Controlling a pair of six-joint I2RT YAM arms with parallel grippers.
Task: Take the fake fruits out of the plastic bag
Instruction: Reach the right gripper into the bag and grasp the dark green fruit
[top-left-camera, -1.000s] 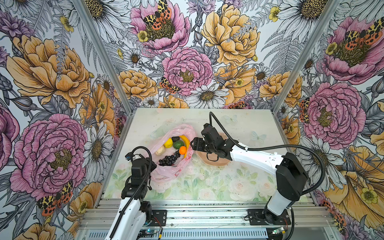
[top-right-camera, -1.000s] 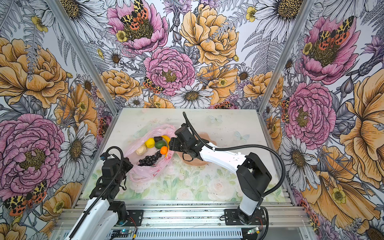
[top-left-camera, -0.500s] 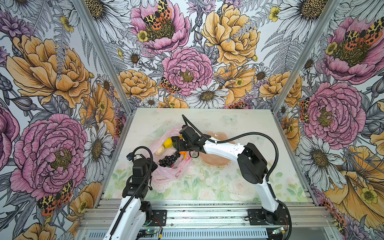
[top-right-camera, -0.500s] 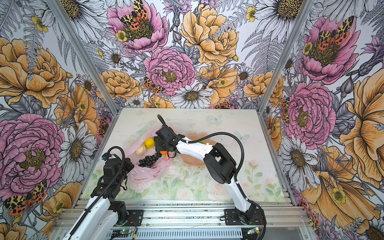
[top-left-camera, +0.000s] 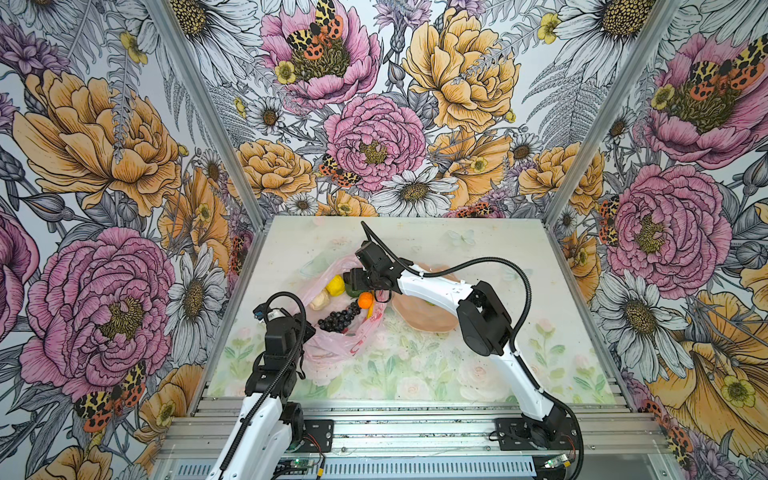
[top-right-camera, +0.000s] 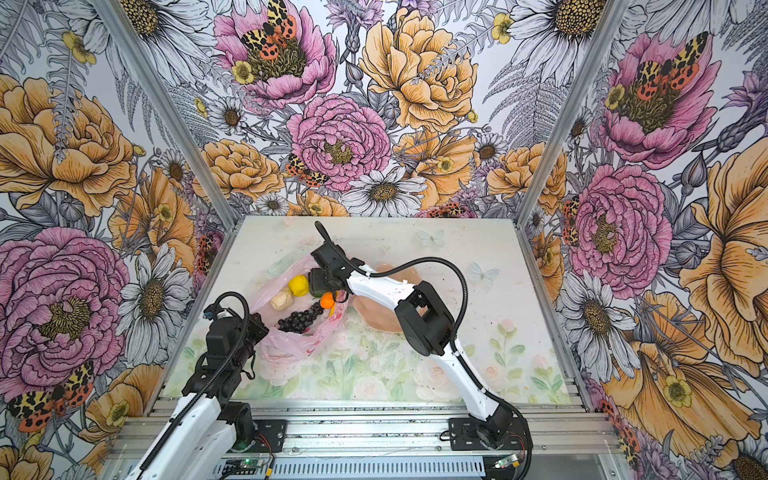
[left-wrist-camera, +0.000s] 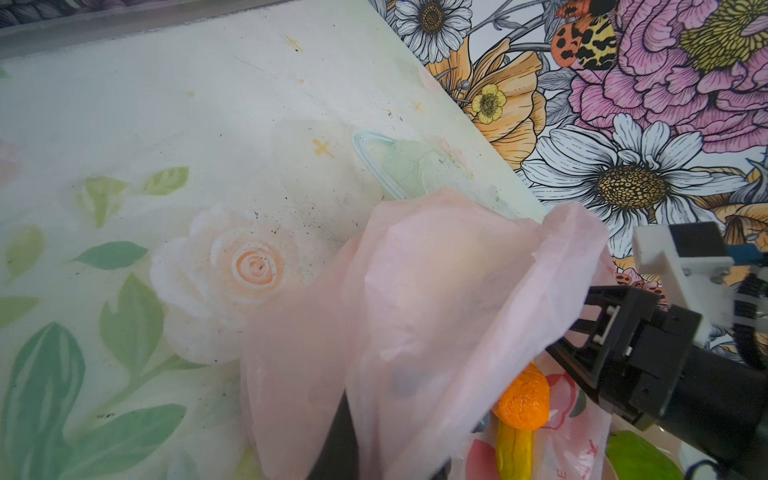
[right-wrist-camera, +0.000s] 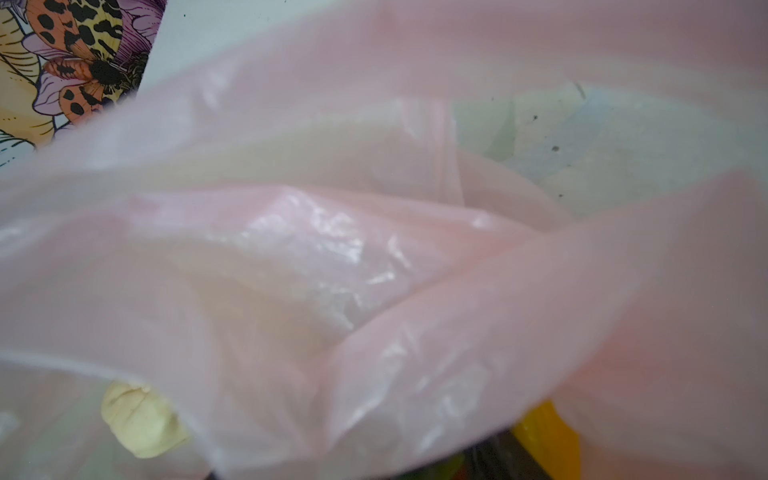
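The pink plastic bag (top-left-camera: 345, 338) (top-right-camera: 299, 345) lies open on the mat at the left. Inside it are fake fruits: a yellow lemon (top-left-camera: 335, 285), a beige lumpy piece (top-left-camera: 319, 300), a dark grape bunch (top-left-camera: 338, 321), an orange (top-left-camera: 365, 300) (left-wrist-camera: 521, 401) and a banana (left-wrist-camera: 513, 453). My left gripper (top-left-camera: 306, 329) is shut on the bag's near edge, and the film drapes over it in the left wrist view. My right gripper (top-left-camera: 352, 286) (top-right-camera: 316, 284) reaches into the bag's mouth over a dark green fruit (top-left-camera: 353, 293). Its fingers (left-wrist-camera: 602, 307) stand apart, with the tips hidden by film.
A peach scalloped dish (top-left-camera: 419, 322) (top-right-camera: 374, 318) sits just right of the bag, partly under my right arm. Bag film (right-wrist-camera: 374, 249) fills the right wrist view; only the beige piece (right-wrist-camera: 141, 419) and a yellow fruit (right-wrist-camera: 548, 436) peek out. Floral walls enclose the table.
My right arm has swung left from over the dish into the bag's mouth, above the fruits. The left gripper and the bag edge it holds have stayed put.
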